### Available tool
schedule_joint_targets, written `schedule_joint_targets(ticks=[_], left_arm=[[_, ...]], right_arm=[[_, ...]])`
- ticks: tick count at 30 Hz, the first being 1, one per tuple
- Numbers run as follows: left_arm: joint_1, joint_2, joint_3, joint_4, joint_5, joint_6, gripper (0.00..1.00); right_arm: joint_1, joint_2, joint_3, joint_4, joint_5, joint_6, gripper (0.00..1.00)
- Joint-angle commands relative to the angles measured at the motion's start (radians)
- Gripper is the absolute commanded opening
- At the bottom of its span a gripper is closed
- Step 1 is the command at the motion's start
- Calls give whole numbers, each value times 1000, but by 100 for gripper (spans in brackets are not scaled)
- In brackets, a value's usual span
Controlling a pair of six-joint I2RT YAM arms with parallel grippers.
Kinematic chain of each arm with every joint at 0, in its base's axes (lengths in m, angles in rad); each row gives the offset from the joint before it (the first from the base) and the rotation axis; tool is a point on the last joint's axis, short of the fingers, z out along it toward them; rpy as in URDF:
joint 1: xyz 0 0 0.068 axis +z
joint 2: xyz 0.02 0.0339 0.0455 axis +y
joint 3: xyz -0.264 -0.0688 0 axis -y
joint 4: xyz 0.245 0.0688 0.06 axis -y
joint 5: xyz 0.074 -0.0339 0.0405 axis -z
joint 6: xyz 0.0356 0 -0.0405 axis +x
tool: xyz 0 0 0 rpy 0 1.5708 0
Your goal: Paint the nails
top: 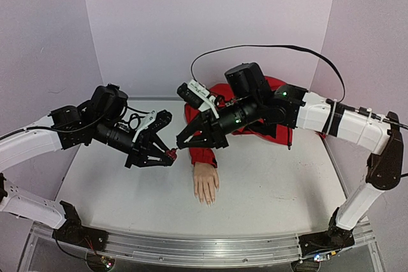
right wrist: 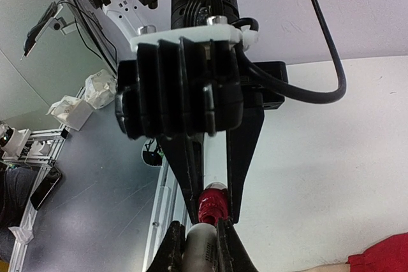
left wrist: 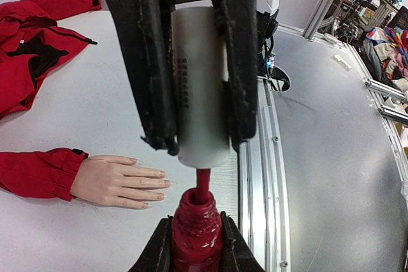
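The mannequin hand (top: 206,183) lies palm down on the white table, red sleeve (top: 203,155) behind it. Its nails (left wrist: 167,183) look pale and natural in the left wrist view. My left gripper (top: 171,155) is shut on the dark-red polish bottle (left wrist: 196,234), held above the table left of the hand. My right gripper (top: 180,143) is shut on the white cap (left wrist: 201,93). The brush stem (left wrist: 203,186) reaches down into the bottle neck. In the right wrist view my gripper (right wrist: 202,234) holds the cap (right wrist: 203,253) against the bottle (right wrist: 213,203).
A red jacket (top: 255,119) lies bunched at the back of the table under my right arm. An aluminium rail (top: 204,246) runs along the near table edge. Pale walls enclose the back and sides. A black cable (top: 268,47) loops over my right arm.
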Motion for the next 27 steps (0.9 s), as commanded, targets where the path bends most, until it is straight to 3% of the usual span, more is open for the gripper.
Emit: schedule_joint_targets(ticks=[1, 27], left_arm=[[5, -6, 34, 49, -22, -2, 0], [5, -16, 24, 51, -33, 1, 0]], right_arm=[[3, -63, -10, 20, -32, 12, 0], [-14, -97, -33, 75, -56, 53, 0]])
